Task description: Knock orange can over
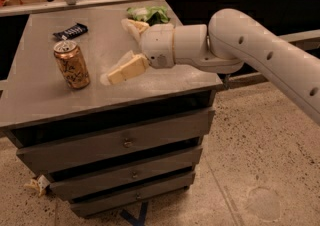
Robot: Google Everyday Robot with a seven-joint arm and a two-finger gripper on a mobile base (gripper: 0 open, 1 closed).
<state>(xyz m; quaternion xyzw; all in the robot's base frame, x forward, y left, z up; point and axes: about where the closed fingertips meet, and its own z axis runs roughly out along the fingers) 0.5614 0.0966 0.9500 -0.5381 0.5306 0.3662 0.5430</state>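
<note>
The orange can (72,64) stands upright on the left part of the grey cabinet top (45,100), its silver pull-tab top showing. My gripper (125,50) reaches in from the right over the cabinet top, just right of the can and apart from it. Its two tan fingers are spread wide, one (128,69) low and pointing at the can, the other (134,26) farther back. Nothing is held between them.
A dark blue-black snack bar wrapper (70,31) lies behind the can. A green and white bag (148,15) lies at the back, partly behind my gripper. The cabinet has three drawers (125,142) below. A railing runs behind; speckled floor lies to the right.
</note>
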